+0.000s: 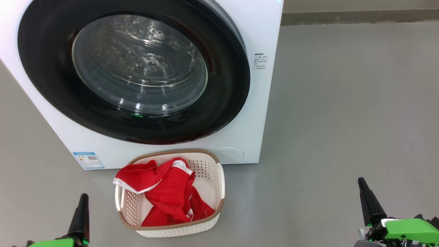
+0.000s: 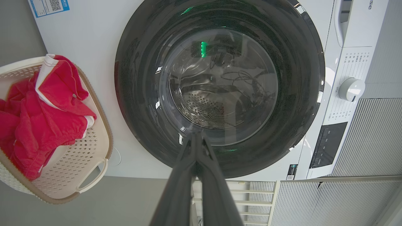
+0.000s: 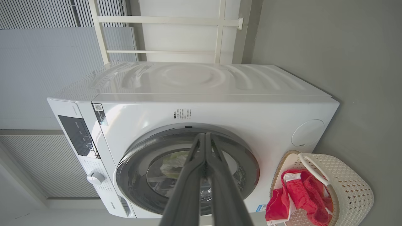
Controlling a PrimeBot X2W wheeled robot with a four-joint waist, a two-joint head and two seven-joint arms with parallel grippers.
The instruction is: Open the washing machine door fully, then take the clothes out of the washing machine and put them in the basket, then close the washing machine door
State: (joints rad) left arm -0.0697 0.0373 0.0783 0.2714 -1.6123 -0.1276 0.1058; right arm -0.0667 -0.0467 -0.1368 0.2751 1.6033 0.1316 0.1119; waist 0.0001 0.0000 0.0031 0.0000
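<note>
Clothes (image 1: 168, 192) in basket (image 1: 221, 178), washing machine door (image 1: 229, 89) seemingly latched, left pincer (image 1: 83, 200) and right pincer (image 1: 363, 188) shut empty: we need only confirm the latch.

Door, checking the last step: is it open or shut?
Shut. The door sits flush against the washing machine front; the drum shows only through its glass.

Washing machine (image 1: 255, 120): top and left side cut off by the head view's edges. Blue-bordered label (image 1: 88, 160) and side print (image 1: 260, 61): too small to read. Basket (image 1: 221, 181): much of its floor hidden under the clothes (image 1: 168, 192). Washing machine door (image 1: 226, 103): reflections obscure the drum behind its glass.
</note>
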